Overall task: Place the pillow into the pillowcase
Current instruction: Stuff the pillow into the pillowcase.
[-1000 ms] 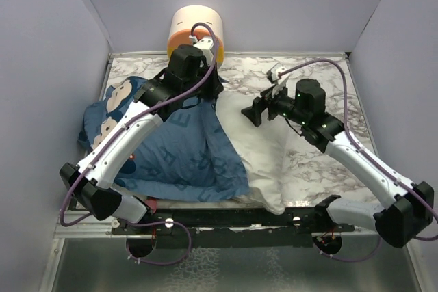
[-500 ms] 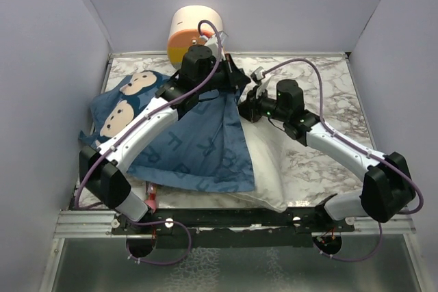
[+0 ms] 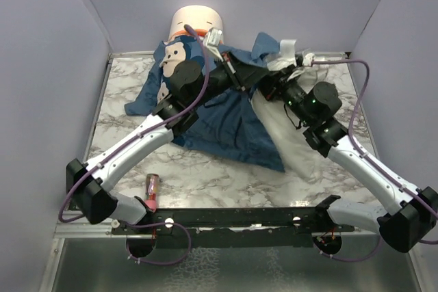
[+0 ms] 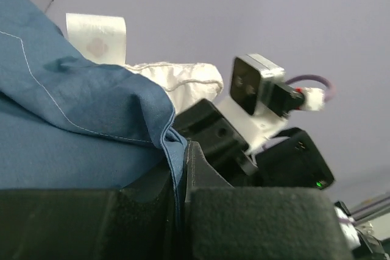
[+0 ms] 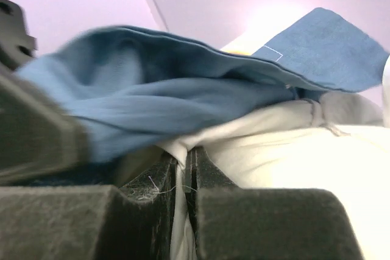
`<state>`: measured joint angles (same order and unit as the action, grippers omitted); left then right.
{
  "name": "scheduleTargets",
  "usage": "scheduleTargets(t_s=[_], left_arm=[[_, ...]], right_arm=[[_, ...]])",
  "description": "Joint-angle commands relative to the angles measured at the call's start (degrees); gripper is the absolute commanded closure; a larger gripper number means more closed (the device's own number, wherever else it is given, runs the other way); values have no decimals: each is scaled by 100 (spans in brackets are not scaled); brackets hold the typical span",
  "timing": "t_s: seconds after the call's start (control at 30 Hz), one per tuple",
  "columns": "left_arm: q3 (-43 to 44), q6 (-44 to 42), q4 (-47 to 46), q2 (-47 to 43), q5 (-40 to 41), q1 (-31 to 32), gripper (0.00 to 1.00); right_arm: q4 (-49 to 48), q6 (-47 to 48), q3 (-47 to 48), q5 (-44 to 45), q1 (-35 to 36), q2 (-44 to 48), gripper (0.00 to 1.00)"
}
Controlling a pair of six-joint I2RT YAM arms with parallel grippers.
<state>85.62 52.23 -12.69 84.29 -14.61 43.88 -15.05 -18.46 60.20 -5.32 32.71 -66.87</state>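
The blue pillowcase (image 3: 226, 117) hangs lifted at the back of the table, a mouse face (image 3: 171, 59) showing at its upper left. My left gripper (image 3: 239, 74) is shut on its hem; in the left wrist view the blue edge (image 4: 173, 144) runs down between the closed jaws (image 4: 181, 175). The white pillow (image 3: 291, 135) lies beneath and to the right, its tagged end (image 3: 287, 49) raised. My right gripper (image 3: 272, 87) is shut on pillow fabric (image 5: 274, 156), pinched at the jaws (image 5: 186, 165), with pillowcase cloth (image 5: 183, 83) draped just above.
A cream-and-orange cylinder (image 3: 195, 22) stands behind the back edge. A small red object (image 3: 152, 188) lies on the marble table (image 3: 123, 141) near the front left. Purple walls close in on three sides. The two grippers are close together.
Both arms swung toward the back and rose, hauling the pillowcase up off the table's left side. The right gripper closed on the pillow and lifted its far end.
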Motion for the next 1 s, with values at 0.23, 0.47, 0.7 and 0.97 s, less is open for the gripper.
scheduleTargets(t_s=[0.23, 0.47, 0.7, 0.97], left_arm=[[-3635, 975, -2148, -1254, -71, 41, 100], [-4511, 944, -2030, -1524, -58, -183, 100], [-4470, 790, -1818, -1720, -359, -327, 100], [-4501, 734, -1839, -1854, -551, -348, 100]], right_arm=[[351, 104, -1697, -1554, 184, -23, 63], [2222, 831, -966, -1403, 123, 1652, 14], [3801, 988, -292, -302, -286, 1547, 0], [4005, 1010, -15, -1985, -1849, 733, 0]])
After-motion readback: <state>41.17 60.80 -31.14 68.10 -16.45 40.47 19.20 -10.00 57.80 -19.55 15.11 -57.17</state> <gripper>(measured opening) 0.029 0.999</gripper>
